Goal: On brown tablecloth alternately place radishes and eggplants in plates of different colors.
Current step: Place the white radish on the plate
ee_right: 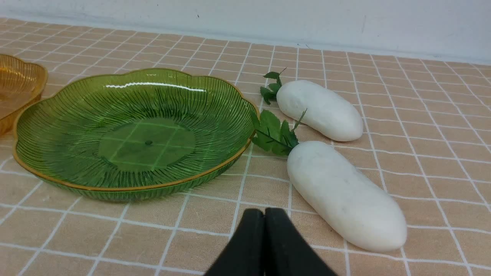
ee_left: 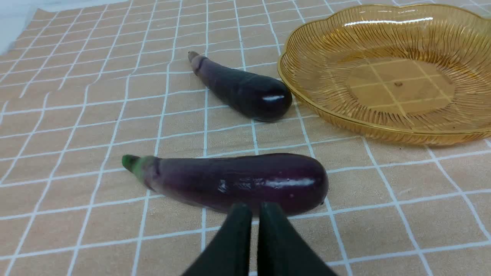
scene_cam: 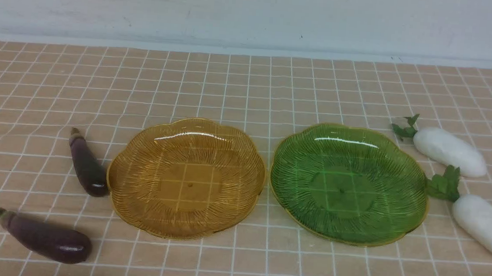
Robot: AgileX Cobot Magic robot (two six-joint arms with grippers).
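Two plates are set side by side on the brown tablecloth (scene_cam: 249, 90) that covers the table. The amber plate (scene_cam: 148, 156) is placed at 9 o'clock of the green plate (scene_cam: 310, 160), and their scalloped rims are nearly touching.

All four vegetables are laid on the cloth. The far eggplant (scene_cam: 87, 165) is found at 9 o'clock of the amber plate, with its rounded end just beside the rim and its stem pointed towards 11 o'clock. The near eggplant (scene_cam: 47, 238) is found at 8 o'clock of the same plate, apart from it, with its stem turned towards 10 o'clock.

The far radish (scene_cam: 449, 152) is placed at 2 o'clock of the green plate. The near radish (scene_cam: 487, 227) is placed at 4 o'clock, and its leaves are brought up against the rim.

The left jaws are seen pressed together, with nothing pinched, and are held just short of the near eggplant. The right jaws are likewise pressed together and empty, and are held over bare cloth near the near radish and the green plate.
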